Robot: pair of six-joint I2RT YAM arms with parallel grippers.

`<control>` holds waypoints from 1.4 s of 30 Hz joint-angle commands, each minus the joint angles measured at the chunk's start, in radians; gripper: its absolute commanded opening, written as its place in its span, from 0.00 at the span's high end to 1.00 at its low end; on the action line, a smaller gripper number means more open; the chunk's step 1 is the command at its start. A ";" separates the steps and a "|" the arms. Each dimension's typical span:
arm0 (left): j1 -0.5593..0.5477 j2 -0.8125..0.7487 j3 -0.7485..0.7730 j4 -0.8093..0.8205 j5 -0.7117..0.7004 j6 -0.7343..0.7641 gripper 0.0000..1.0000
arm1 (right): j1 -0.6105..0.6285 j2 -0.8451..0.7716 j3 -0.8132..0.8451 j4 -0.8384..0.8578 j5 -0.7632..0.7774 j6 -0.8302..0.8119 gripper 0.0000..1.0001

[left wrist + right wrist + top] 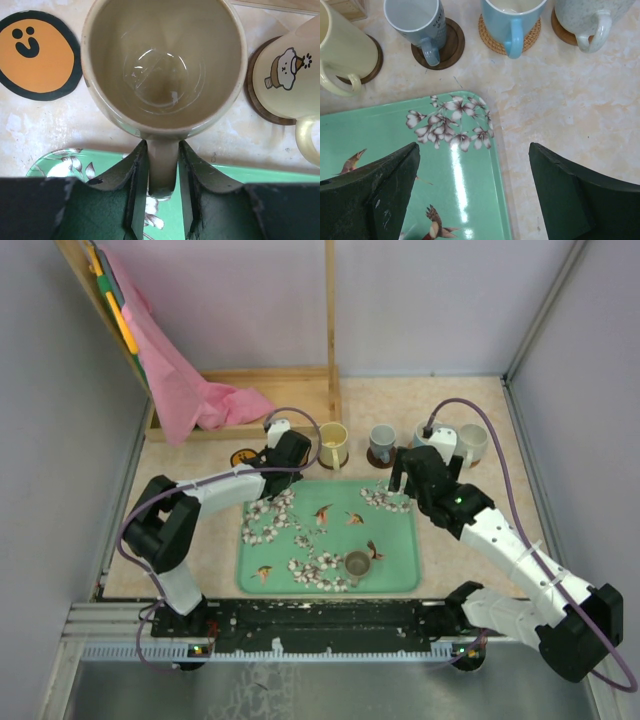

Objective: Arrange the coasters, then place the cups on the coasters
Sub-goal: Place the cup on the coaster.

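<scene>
Straddling tan mug (165, 65) handle, left gripper (162, 155), jaws close against it, pinching or slack cannot tell, right gripper (475, 165) spread wide, empty, over green floral tray (380, 135) corner.

A mint-green rectangular tray printed with white blossoms and small birds (400, 565) lies on a pale marbled tabletop (380, 400), with a crumpled pink cloth (180, 390) draped over a light wooden frame (290, 375) beyond the tray's far-left corner.
</scene>
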 commanded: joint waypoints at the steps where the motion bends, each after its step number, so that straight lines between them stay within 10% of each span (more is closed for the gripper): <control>1: 0.006 -0.001 0.014 0.018 -0.016 -0.014 0.63 | -0.013 -0.019 0.000 0.041 0.003 0.007 0.10; 42: -0.173 -0.248 0.060 -0.346 -0.070 -0.117 0.43 | -0.013 -0.080 -0.044 0.048 -0.004 0.014 0.10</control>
